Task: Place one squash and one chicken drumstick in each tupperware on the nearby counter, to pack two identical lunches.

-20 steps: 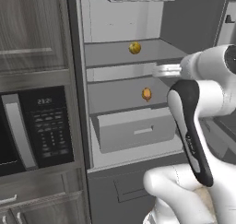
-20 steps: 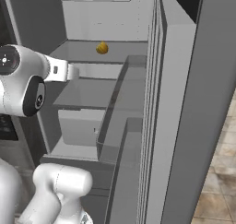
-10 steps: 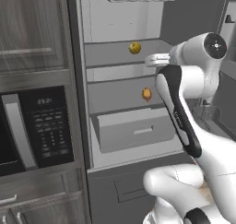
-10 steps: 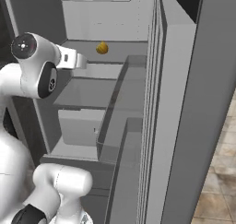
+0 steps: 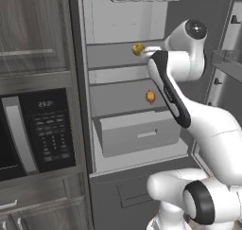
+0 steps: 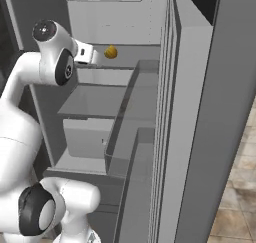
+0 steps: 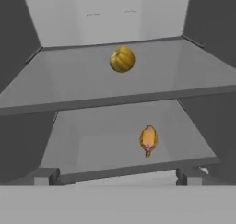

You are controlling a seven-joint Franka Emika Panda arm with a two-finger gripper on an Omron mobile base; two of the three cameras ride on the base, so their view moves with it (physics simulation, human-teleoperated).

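Note:
A yellow-orange squash (image 5: 137, 49) (image 6: 110, 52) (image 7: 122, 59) sits on the upper shelf of the open fridge. One shelf below lies an orange-brown chicken drumstick (image 5: 150, 96) (image 7: 148, 140). My gripper (image 5: 145, 50) (image 6: 96, 57) (image 7: 117, 179) hovers at the front of the upper shelf, just short of the squash and pointing at it. It is open, its tips far apart with nothing between them. The tupperware and the counter are out of view.
A pale drawer (image 5: 139, 132) juts out under the drumstick's shelf. The fridge door (image 6: 200, 112) stands open on the right with its bins (image 6: 127, 122) close to the arm. A microwave (image 5: 42, 129) and wooden cabinets (image 5: 30, 30) lie to the left.
The arm has swung up and inward, bringing the hand from the fridge's right side to the front of the upper shelf, close to the squash. Squash and drumstick have not moved.

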